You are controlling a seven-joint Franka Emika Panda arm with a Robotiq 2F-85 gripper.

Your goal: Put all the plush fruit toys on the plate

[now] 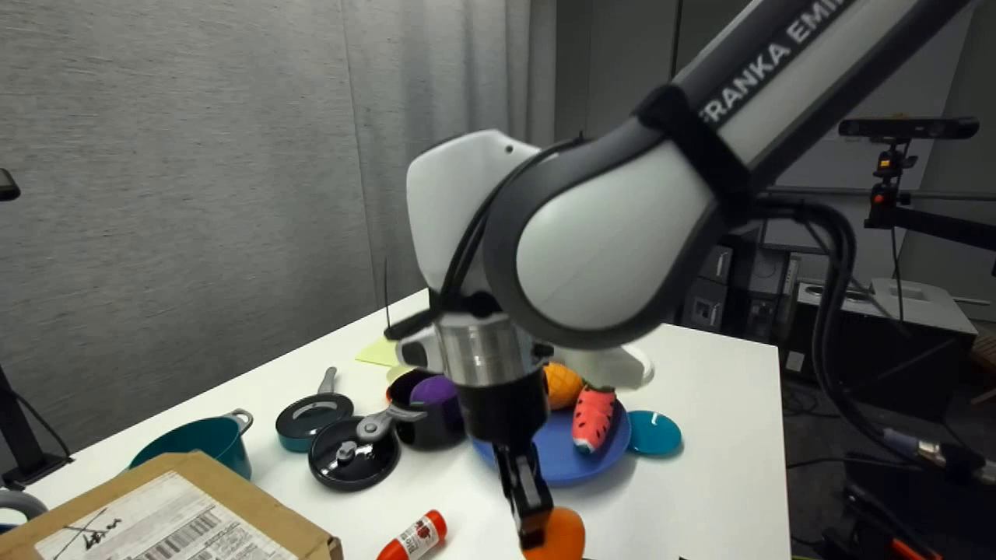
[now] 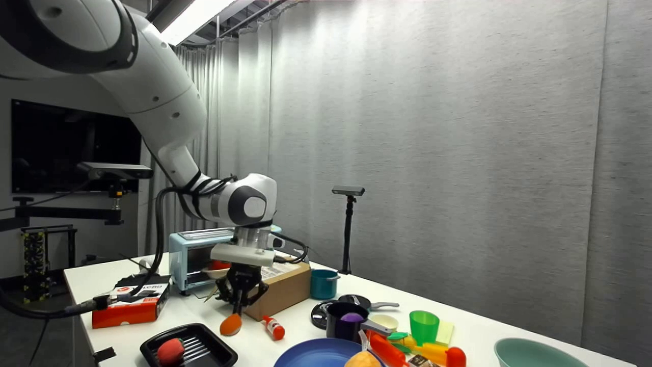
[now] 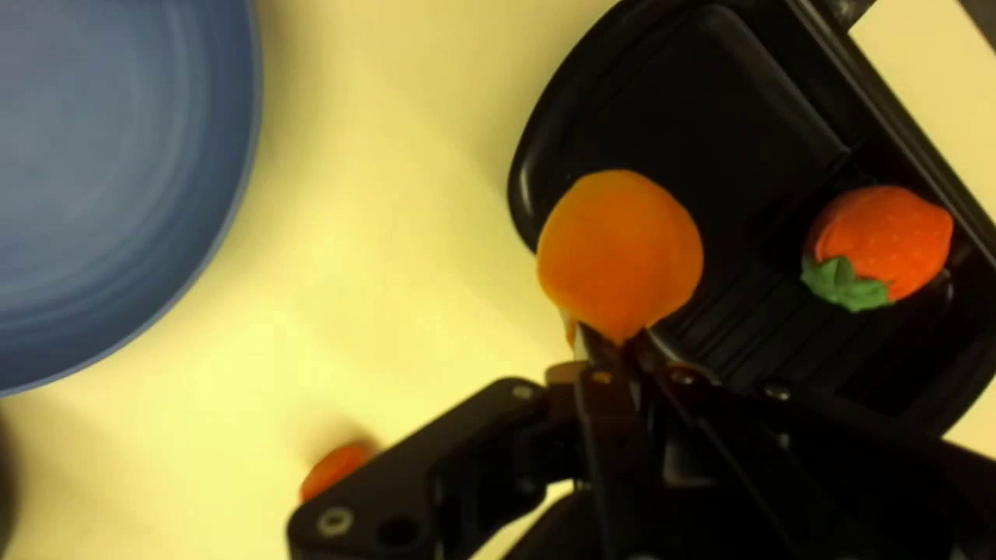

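Downward — jaws pinching orange toy (image 3: pixel 620 253).

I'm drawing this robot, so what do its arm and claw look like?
The arm is white with dark grey bands, rounded joints and pale FRANKA lettering. Black cables run along it, and a silver collar rings its end. The claw is black and angular, with jointed links.

On the worktop (image 1: pixel 724 482) I see a cardboard box (image 2: pixel 284 296) near a teal pot (image 2: pixel 322 285), a light-blue toaster oven (image 2: pixel 198 262) and a red-and-white bottle (image 2: pixel 274 329). A green cup (image 2: pixel 424 328) stands upright beside what looks like a yellow paper sheet (image 2: pixel 445 334), partly hidden.
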